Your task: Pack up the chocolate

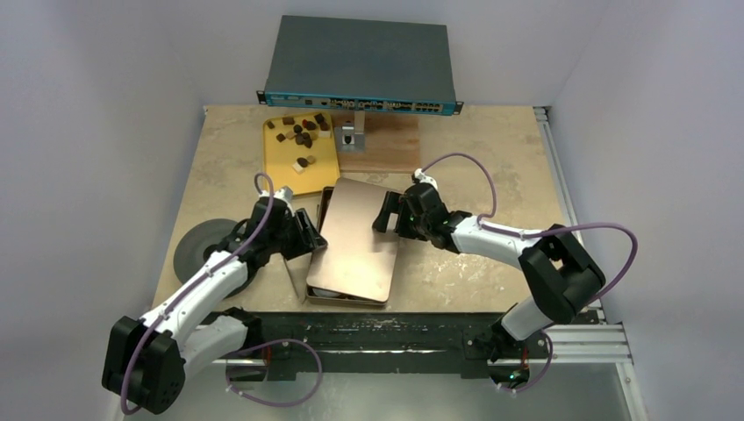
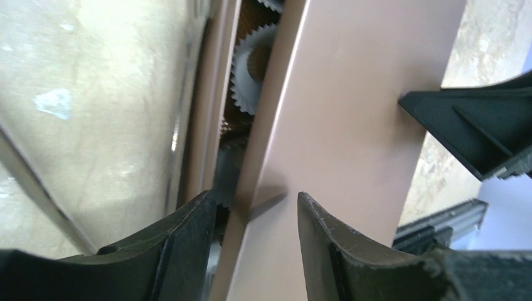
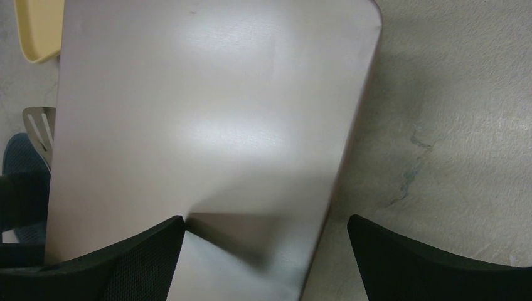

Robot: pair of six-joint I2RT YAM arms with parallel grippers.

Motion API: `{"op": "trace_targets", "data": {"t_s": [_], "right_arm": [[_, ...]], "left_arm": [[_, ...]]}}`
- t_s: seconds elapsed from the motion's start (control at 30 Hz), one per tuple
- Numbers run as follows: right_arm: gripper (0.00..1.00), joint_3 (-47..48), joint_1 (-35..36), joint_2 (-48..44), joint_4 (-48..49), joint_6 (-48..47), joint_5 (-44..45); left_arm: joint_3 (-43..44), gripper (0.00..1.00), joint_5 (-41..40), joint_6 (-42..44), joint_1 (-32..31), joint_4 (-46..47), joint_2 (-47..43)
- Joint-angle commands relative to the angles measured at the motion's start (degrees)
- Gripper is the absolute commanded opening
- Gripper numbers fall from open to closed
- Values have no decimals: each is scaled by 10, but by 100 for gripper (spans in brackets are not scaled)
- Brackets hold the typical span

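Desk (image 1: 491,158): beige stone; lid (image 1: 355,241) askew on box (image 2: 210,106).
Left hand (image 2: 256,202): half-open, straddling lid's left edge.
Right hand (image 3: 265,221): wide, over right edge.
Next: square lid, press evenly.

A flat brown lid (image 1: 355,241) lies askew on a brown box (image 2: 210,94), and white pleated paper cups (image 2: 248,69) show in the gap. Behind it are a yellow tray (image 1: 279,167), a wooden board (image 1: 390,145) and what seems to be a network switch (image 1: 360,61). A grey disc (image 1: 197,246) lies at the left edge of the desk (image 1: 491,158).
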Motion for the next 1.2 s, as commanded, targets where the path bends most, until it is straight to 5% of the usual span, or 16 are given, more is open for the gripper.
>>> {"op": "trace_targets", "data": {"t_s": [0.0, 0.53, 0.77, 1.0, 1.17], "right_arm": [[97, 22, 6, -3, -17, -15, 16], [97, 64, 25, 21, -59, -42, 35], [97, 63, 29, 26, -60, -43, 33], [97, 73, 30, 28, -69, -51, 37], [97, 76, 29, 28, -75, -54, 41]], "left_arm": [[28, 50, -56, 18, 4, -28, -13], [102, 55, -97, -16, 32, 8, 91], [132, 42, -116, -53, 79, 33, 149], [169, 10, -112, -53, 77, 15, 235], [180, 0, -116, -56, 59, 8, 254]]}}
